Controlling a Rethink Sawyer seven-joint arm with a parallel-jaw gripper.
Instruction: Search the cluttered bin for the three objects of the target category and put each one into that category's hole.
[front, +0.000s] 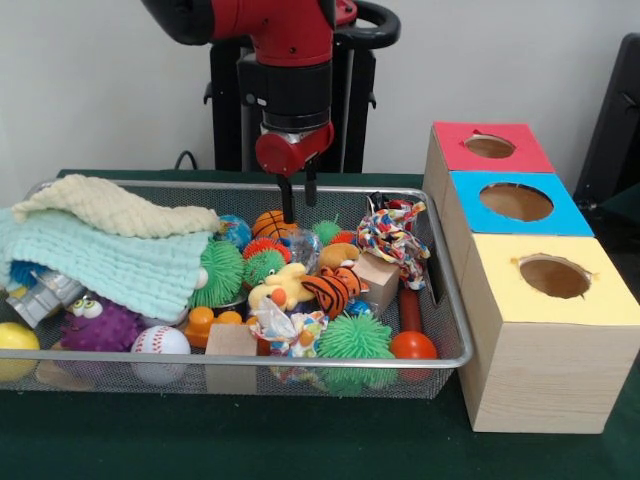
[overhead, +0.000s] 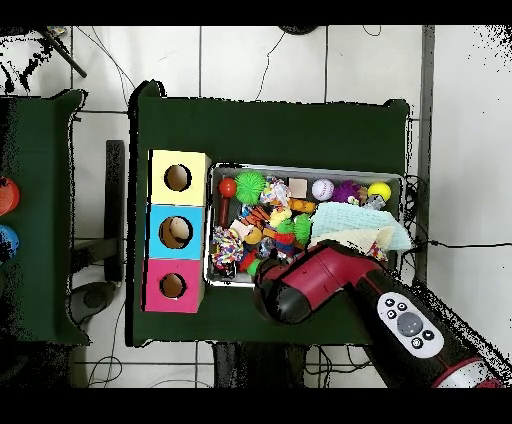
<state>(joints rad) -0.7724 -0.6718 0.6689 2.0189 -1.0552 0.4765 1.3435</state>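
Your red and black arm (front: 270, 40) enters from the top centre of the front view and points straight down. The gripper (front: 298, 196) hangs vertically, its two dark fingers (front: 286, 198) almost fully open. In the overhead view the arm runs diagonally from the lower right toward frame centre.
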